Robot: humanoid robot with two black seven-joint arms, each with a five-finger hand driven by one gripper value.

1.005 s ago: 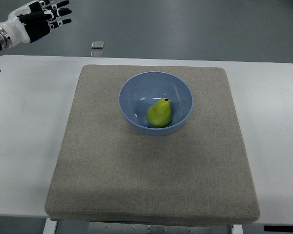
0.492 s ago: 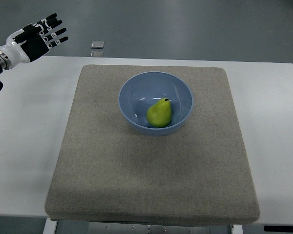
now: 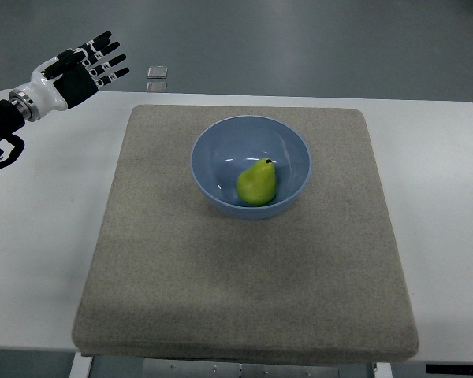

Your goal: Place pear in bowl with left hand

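A green pear [image 3: 257, 183] lies inside the blue bowl [image 3: 213, 138], toward its front right, stem end pointing away. The bowl stands on a grey mat [image 3: 244, 299] in the middle of the white table. My left hand [image 3: 83, 69] hovers over the table's far left corner, well away from the bowl, with its fingers spread and nothing in them. The right arm does not show.
The white table [image 3: 47, 220] extends past the mat on the left and right. A small pale square object [image 3: 158, 72] lies on the grey floor beyond the table's far edge.
My left hand has come down and to the right, from the picture's top left corner toward the mat, still empty. The pear and bowl have not moved.
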